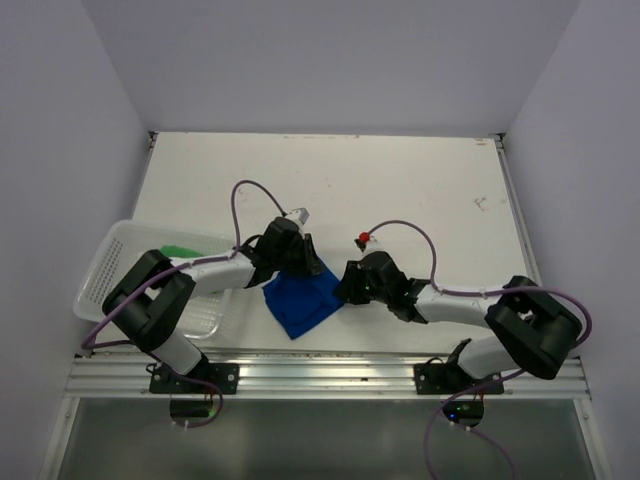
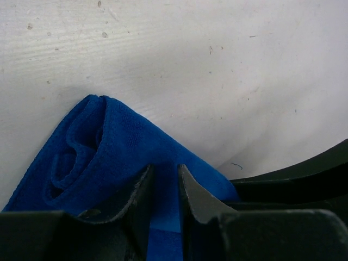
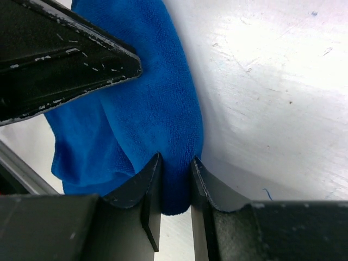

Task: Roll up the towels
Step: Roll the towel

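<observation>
Royal blue soft cloth towel (image 1: 298, 305) lies on white scuffed tabletop (image 1: 420, 190) near front edge, btwn both arms; its upper corners are covered by the arms in top view. Fuzzy nap, one end bunched into a loose roll w/ folds. Left end effector (image 2: 164, 178): jaws narrow, blue cloth beneath them. Right end effector (image 3: 175, 171): jaws nearly closed on rounded towel edge. Bright green cloth towel (image 1: 180, 250) partly hidden by left arm, inside white perforated plastic basket (image 1: 105, 268).

Blue towel (image 1: 298, 306); green towel (image 1: 181, 250); white basket (image 1: 98, 266)
</observation>
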